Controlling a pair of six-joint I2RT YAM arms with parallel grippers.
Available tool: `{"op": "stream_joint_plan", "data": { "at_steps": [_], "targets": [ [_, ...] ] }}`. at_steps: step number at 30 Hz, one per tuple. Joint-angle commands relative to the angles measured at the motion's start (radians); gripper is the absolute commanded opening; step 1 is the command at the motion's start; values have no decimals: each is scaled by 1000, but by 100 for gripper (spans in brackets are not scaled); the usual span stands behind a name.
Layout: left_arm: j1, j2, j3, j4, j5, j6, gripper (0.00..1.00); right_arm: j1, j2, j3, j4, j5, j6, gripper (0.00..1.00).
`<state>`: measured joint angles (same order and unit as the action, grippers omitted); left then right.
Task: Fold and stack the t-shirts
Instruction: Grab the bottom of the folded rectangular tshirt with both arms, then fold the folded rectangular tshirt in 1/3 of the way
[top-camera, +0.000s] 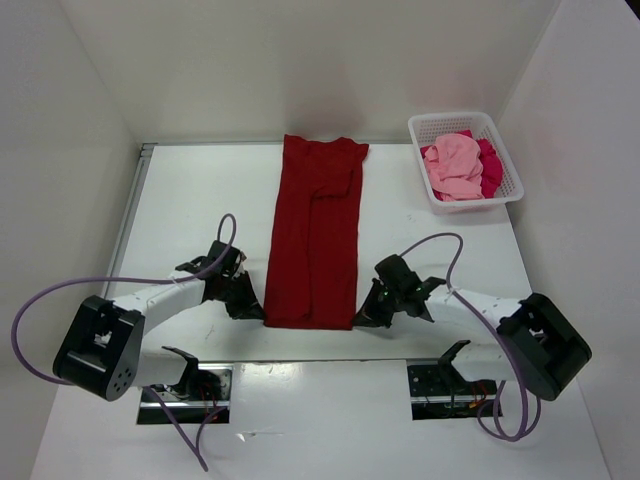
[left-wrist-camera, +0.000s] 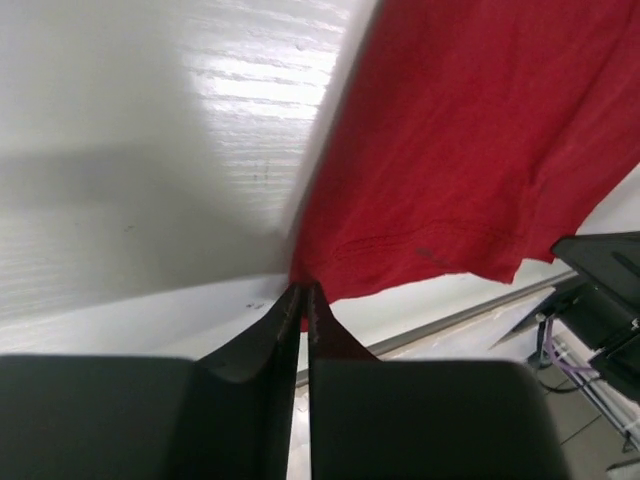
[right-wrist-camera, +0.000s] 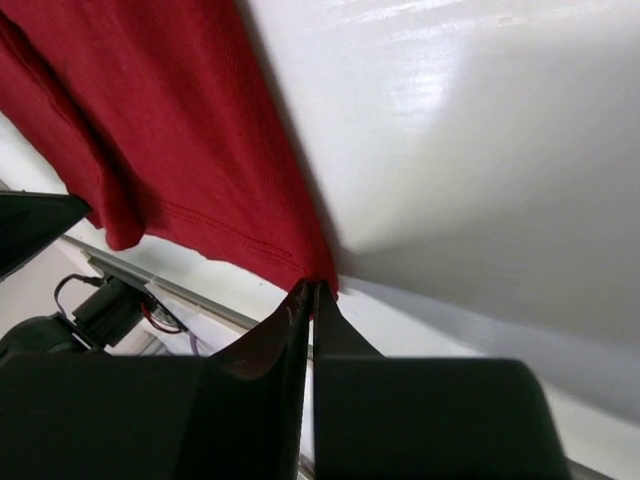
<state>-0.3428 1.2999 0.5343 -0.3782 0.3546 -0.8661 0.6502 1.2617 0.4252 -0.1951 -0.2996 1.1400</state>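
Top view: your dark red shirt (top-camera: 315, 240) lies flat on the desk (top-camera: 200, 200), folded lengthwise into a long narrow strip. It runs from upper centre of the frame down to lower centre, collar end toward the top. The left fingers (top-camera: 255, 308) sit at the strip's lower left corner and the right fingers (top-camera: 368, 316) at its lower right corner. Both touch the cloth edge, and both arms reach in low from the bottom corners of the frame. In the upper right a white lattice basket (top-camera: 465, 118) holds the pink shirt (top-camera: 455, 165), bunched on top, and the magenta shirt (top-camera: 490, 165) beside and under it at the right. The basket stands well apart from the red strip.

Left wrist view: the left fingers come up from bottom centre, pressed together, with a sliver of red cloth caught between the tips. They're clamped on the hem corner. The rest of the shirt fills the upper right of the frame, stitched hem line visible and bare desk at the left.

Right wrist view: the right fingers are also pressed together at bottom centre, tips nipping the other hem corner. The shirt spreads to the upper left, with bare desk at the right.
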Motion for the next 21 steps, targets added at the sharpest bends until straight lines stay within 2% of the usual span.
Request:
{"op": "stream_joint_plan", "data": {
  "at_steps": [1,3,4,5,6,7,10,11,13,16,17,19,21],
  "targets": [
    [-2,-28,-5,-4,55,16,7,6,-68,21,-38,17,0,1],
    [-18,-40,-5,-33,88,16,4,25,-128,-18,-93,-7,22,0],
    [-33,-71,13,-132,159,44,0,78,-342,-96,-231,-68,105,0],
    [-33,-71,13,-174,159,44,0,78,-344,-97,-233,-85,127,0],
    [-42,-71,33,-210,159,83,0,78,-457,-97,-271,-96,148,0],
    [-42,-71,82,-244,159,99,0,88,-514,-97,-349,-96,165,0],
    [-42,-28,203,-333,132,142,0,66,-611,-59,-408,-107,207,0],
    [-42,-15,301,-347,110,142,0,54,-602,-45,-408,-107,181,0],
    [-32,30,380,-358,86,153,0,14,-502,13,-408,-107,109,0],
    [16,64,440,-277,98,153,0,-119,-374,167,-420,-58,-95,0],
    [40,79,449,-254,98,153,0,-197,-305,234,-403,-46,-139,0],
    [73,110,479,-179,89,130,0,-277,-231,280,-359,-36,-258,0],
    [114,174,513,-130,69,130,0,-360,-92,351,-299,-36,-348,0]
  ]
}}
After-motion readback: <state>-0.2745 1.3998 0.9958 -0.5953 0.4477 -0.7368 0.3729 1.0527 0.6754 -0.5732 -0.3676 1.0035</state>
